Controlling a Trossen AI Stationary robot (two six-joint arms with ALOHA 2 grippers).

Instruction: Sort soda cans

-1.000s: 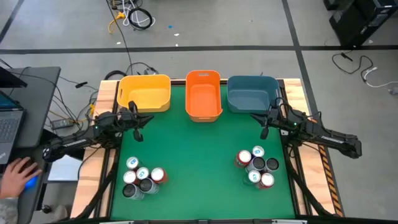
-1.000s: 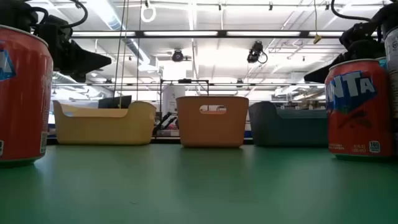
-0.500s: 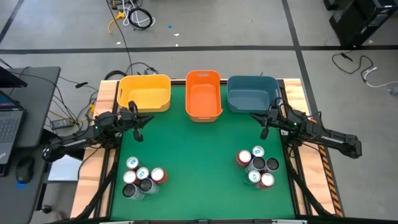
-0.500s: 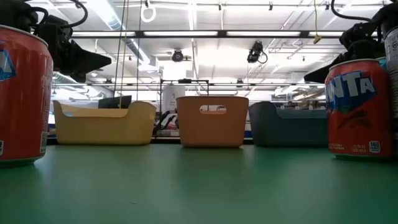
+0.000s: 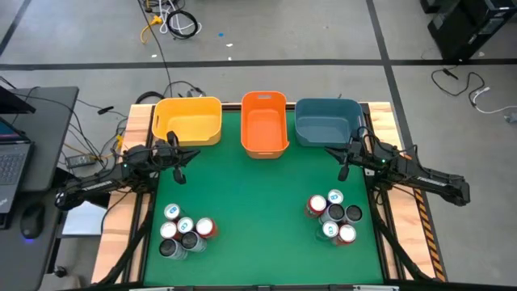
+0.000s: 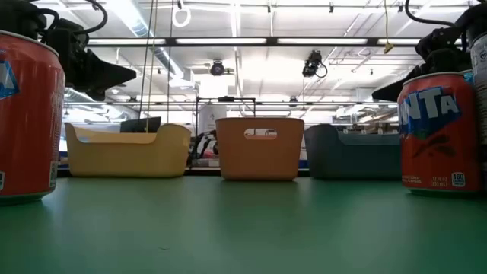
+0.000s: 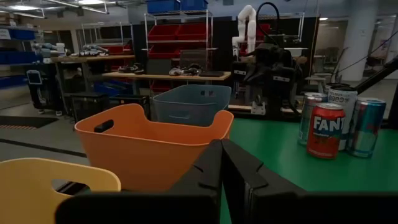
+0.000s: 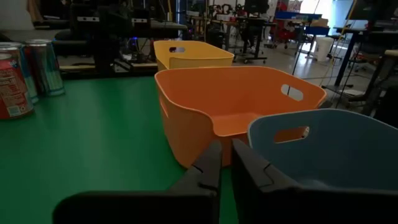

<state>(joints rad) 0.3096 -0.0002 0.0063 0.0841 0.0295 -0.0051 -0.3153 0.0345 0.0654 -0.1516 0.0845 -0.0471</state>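
Observation:
Two clusters of soda cans stand upright on the green table: one near the front left [image 5: 184, 232], one near the front right [image 5: 333, 217]. Each mixes red, white-and-blue and dark cans. My left gripper [image 5: 179, 164] hovers shut over the table's left side, just in front of the yellow bin [image 5: 188, 121]. My right gripper [image 5: 343, 167] hovers shut on the right side, in front of the blue bin [image 5: 327, 121]. Neither holds anything. The left wrist view shows the right cluster [image 7: 325, 130] beyond its shut fingers [image 7: 221, 163].
An orange bin [image 5: 265, 123] stands between the yellow and blue bins along the far edge. The low view shows a red can [image 6: 27, 114] at left and a red can [image 6: 437, 129] at right. A desk with a laptop [image 5: 12, 162] stands left of the table.
Both arms have kept still. A person's hand that lay on the mouse at the desk left of the table has drawn away out of view.

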